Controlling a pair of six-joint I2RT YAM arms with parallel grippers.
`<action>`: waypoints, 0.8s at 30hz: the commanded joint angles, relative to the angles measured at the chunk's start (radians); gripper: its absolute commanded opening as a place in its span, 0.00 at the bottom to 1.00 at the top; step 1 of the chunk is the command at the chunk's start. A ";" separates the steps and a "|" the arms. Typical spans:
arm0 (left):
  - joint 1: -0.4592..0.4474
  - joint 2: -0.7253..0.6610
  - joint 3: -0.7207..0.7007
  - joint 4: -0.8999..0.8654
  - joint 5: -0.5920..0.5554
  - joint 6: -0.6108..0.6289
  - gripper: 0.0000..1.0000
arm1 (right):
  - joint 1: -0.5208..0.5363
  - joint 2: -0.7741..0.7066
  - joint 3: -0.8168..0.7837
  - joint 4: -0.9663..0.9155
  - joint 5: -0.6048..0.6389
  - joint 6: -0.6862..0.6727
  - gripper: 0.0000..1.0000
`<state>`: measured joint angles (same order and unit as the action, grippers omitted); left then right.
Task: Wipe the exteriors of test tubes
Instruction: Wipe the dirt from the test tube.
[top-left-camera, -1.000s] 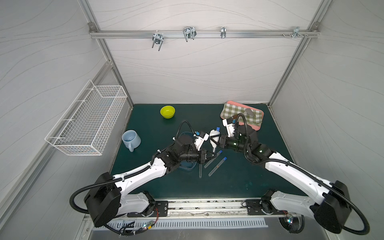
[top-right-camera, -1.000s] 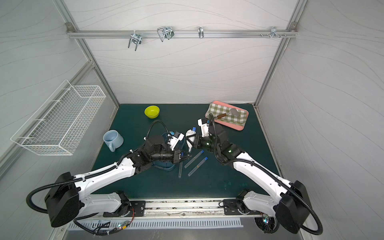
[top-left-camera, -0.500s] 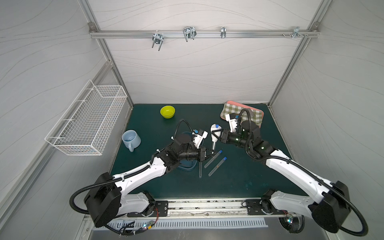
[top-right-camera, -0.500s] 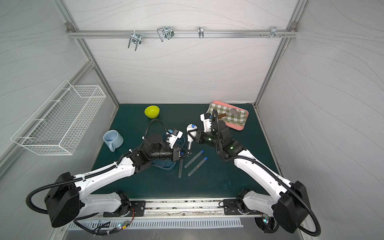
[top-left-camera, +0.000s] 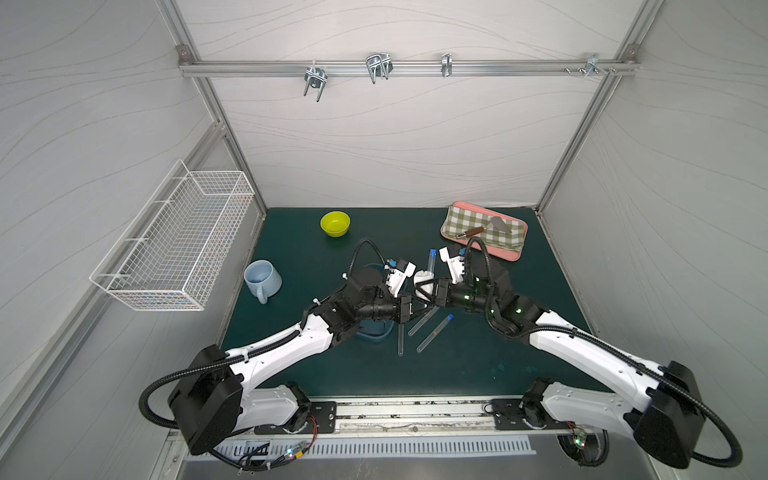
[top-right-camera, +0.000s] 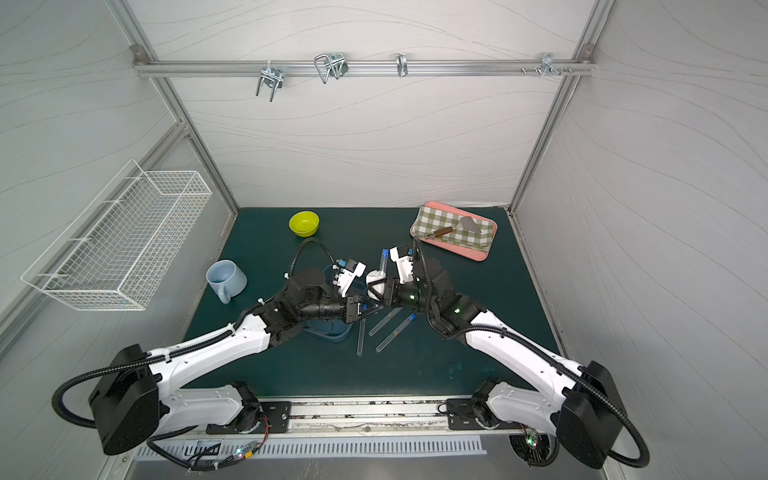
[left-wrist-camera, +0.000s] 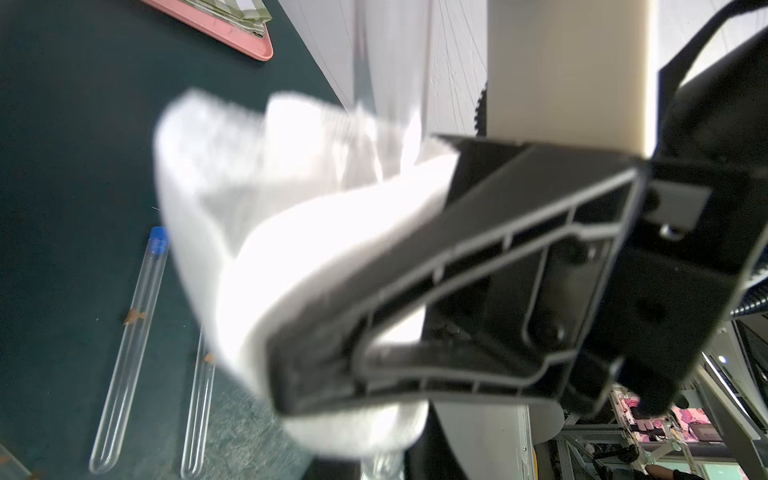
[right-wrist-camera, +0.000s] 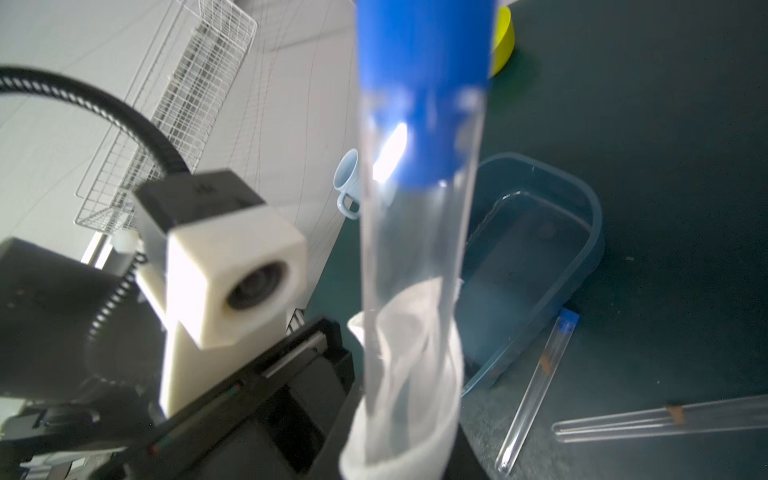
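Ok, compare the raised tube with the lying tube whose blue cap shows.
Pose: the raised tube stands roughly upright above the mat, cap up; the lying tube rests flat on it.
Cover: a white cloth wraps the raised tube's lower part; the lying tube is bare.
Mark: the lying tube has an orange speck midway; none shows on the raised tube's visible part.
Shared: both are clear with blue caps.

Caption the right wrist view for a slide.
Blue-capped test tube with a white cloth wrapped around its uncapped end; another tube lies beside a blue tub.
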<state>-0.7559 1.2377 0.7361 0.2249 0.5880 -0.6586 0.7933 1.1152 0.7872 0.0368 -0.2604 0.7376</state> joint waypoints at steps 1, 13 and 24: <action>0.007 0.003 0.060 0.054 0.010 -0.002 0.07 | -0.005 -0.003 0.021 -0.005 0.047 0.002 0.22; 0.007 -0.007 0.060 0.060 0.007 -0.005 0.07 | -0.106 0.101 0.199 -0.060 -0.054 -0.100 0.21; 0.009 -0.017 0.056 0.047 -0.004 0.000 0.07 | -0.002 -0.002 0.027 -0.007 0.042 -0.006 0.21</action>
<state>-0.7517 1.2423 0.7456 0.2222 0.5877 -0.6586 0.7883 1.1286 0.8116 0.0296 -0.2527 0.7189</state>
